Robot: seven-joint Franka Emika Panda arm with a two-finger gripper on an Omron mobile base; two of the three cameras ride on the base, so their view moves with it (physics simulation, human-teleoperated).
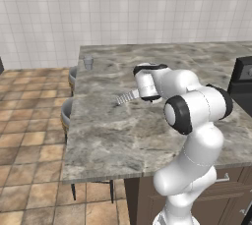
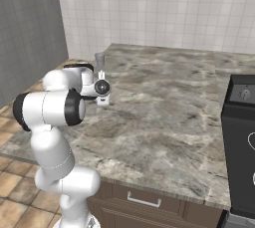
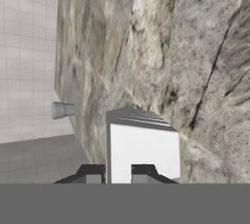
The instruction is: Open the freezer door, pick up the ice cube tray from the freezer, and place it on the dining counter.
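Here the gripper (image 3: 118,175) clamps the ice cube tray (image 3: 142,149) (unlabelled) above the dining counter (image 3: 161,47).

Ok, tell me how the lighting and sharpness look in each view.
Left base view: flat, even light, only faint shade under the ice cube tray on the dining counter. Right base view: soft shadows beneath the arm, no glare. Hand view: tray close, its underside plain white; marble veins distinct and clear.
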